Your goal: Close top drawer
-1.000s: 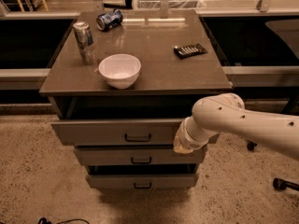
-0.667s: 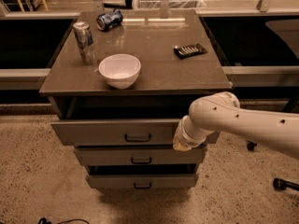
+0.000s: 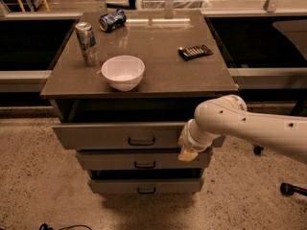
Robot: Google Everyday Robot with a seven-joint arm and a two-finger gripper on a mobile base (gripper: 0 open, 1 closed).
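The top drawer (image 3: 110,136) of the grey-brown cabinet stands pulled out, with its dark interior (image 3: 129,110) showing under the tabletop. Its small dark handle (image 3: 141,141) is at the centre of the front panel. My white arm (image 3: 249,126) reaches in from the right. My gripper (image 3: 188,151) is at the right end of the top drawer's front panel, at its lower edge, with a beige tip pointing down. The two drawers below, middle (image 3: 139,161) and bottom (image 3: 144,186), also stick out a little.
On the cabinet top (image 3: 163,71) stand a white bowl (image 3: 123,72), an upright can (image 3: 87,42), a lying blue can (image 3: 112,19) and a dark flat packet (image 3: 195,51). Low shelving runs behind on both sides. Chair casters (image 3: 288,188) are on the speckled floor at right.
My arm has shifted slightly to the left along the drawer front. The top drawer's front has not visibly moved.
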